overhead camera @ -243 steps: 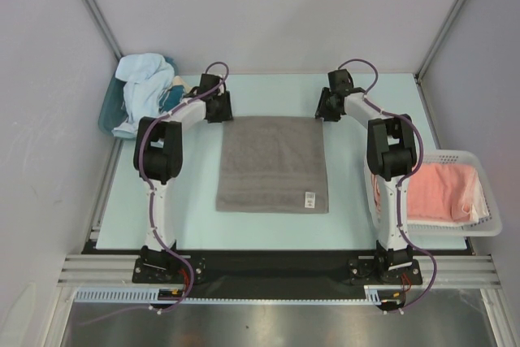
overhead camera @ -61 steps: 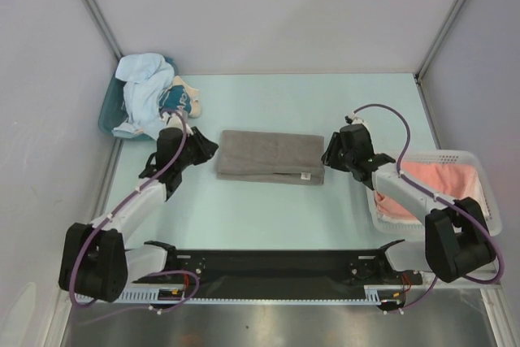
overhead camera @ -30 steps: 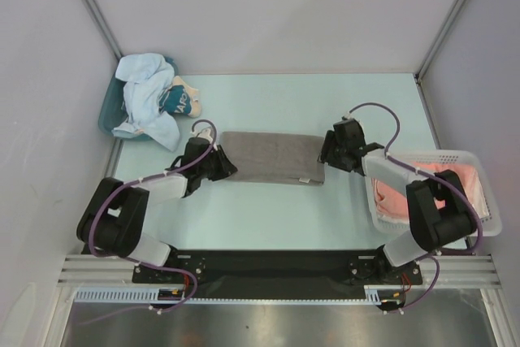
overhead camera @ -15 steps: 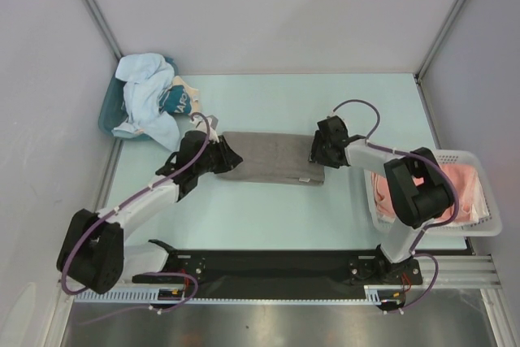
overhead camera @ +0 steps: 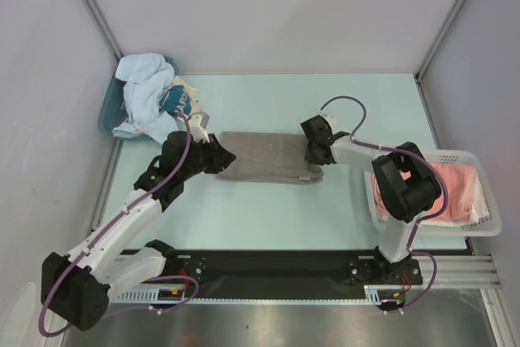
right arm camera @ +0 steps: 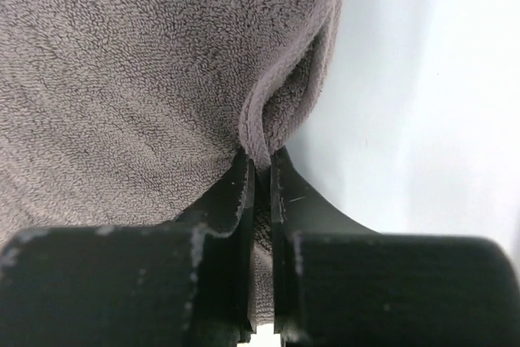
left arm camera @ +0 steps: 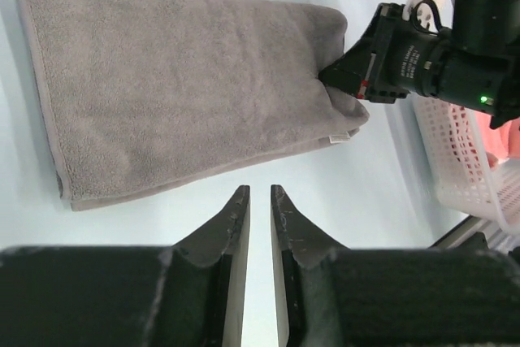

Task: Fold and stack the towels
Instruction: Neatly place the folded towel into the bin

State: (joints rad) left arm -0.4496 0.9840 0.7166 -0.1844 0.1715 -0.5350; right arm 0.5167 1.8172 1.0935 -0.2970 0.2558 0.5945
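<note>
The grey towel [overhead camera: 268, 156] lies folded in half on the pale table, also in the left wrist view [left arm camera: 187, 87]. My right gripper [overhead camera: 311, 150] is shut on the towel's right end; a fold of grey terry [right arm camera: 268, 111] sits between its jaws [right arm camera: 262, 164]. My left gripper [overhead camera: 227, 156] hovers at the towel's left end, its fingers [left arm camera: 260, 193] almost together with nothing between them. The salmon-pink towel [overhead camera: 451, 188] lies in the white basket. The light blue towel [overhead camera: 142, 91] is heaped in the teal bin. I cannot make out a white towel.
The white basket [overhead camera: 487, 221] stands at the table's right edge. The teal bin [overhead camera: 107, 115] sits at the back left, with a small teal bundle with white print [overhead camera: 175, 101] beside it. Grey walls close in on both sides.
The left gripper has risen off the towel's left end. The right gripper has moved toward the front, pinching the towel's right end and bunching it slightly.
</note>
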